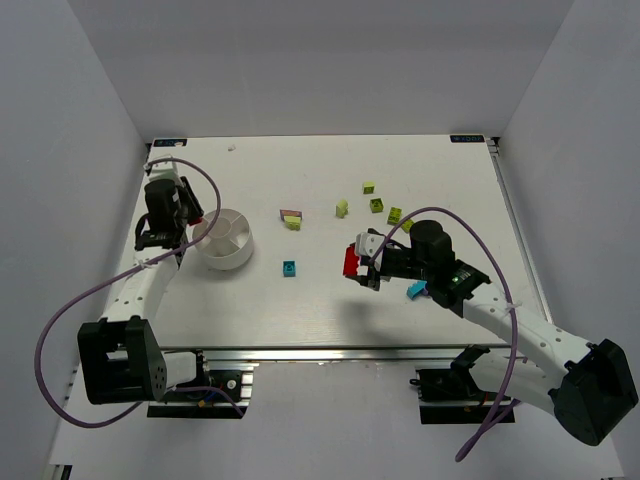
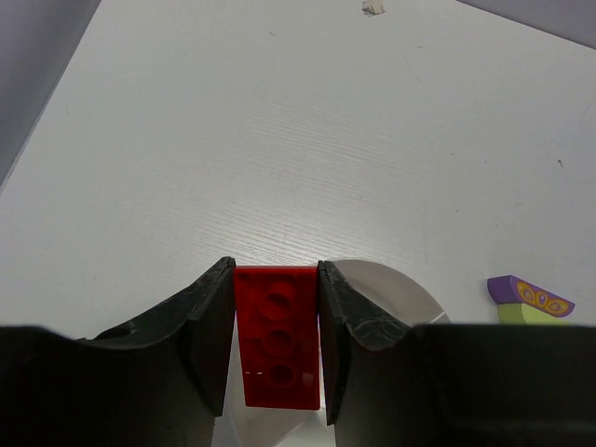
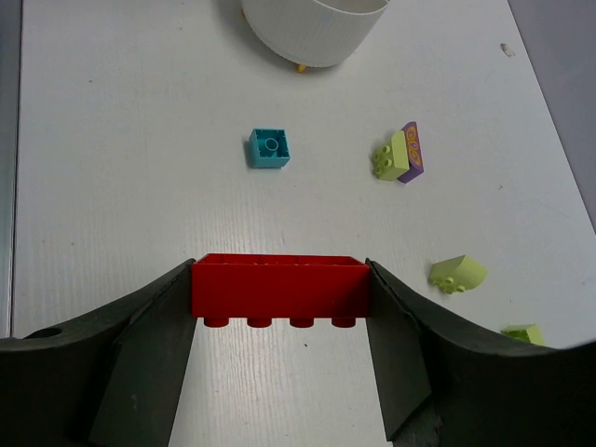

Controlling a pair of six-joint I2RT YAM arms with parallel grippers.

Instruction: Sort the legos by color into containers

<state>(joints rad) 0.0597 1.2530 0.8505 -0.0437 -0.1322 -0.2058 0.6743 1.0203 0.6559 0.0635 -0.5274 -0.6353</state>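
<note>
At the divided dish, frame left, pinching a small red brick in the left gripper for release, clamping a long red brick in the right gripper for carrying over.

Left gripper clamped; right gripper too (wider).

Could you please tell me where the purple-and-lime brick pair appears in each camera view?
Top external: the purple-and-lime pair lies mid-table, right of the white dish.
Left wrist: the pair sits at the right edge, right of the dish.
Right wrist: the pair lies upper right of centre, right of the teal brick.
Shared landmark: the white dish, visible in all three views.
</note>
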